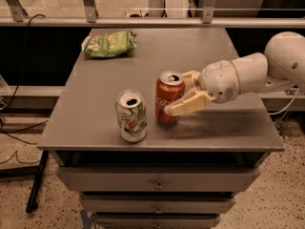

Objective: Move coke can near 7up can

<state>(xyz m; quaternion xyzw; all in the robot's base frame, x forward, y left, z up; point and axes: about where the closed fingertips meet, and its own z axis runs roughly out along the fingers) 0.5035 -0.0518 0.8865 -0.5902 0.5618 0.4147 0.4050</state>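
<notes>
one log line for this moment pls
tool: over table middle, shut on coke can | coke can: upright beside 7up can, small gap | green chip bag: far corner

The gripper is reaching in from the right at mid-frame, its fingers clasping the coke can, so arm and can are blocking the centre-right of the table. The 7up can is standing just left of the coke can near the front edge, leaving only a narrow gap between them. The chip bag is occupying the upper left corner, while bare tabletop is lying open at left centre and upper middle.
</notes>
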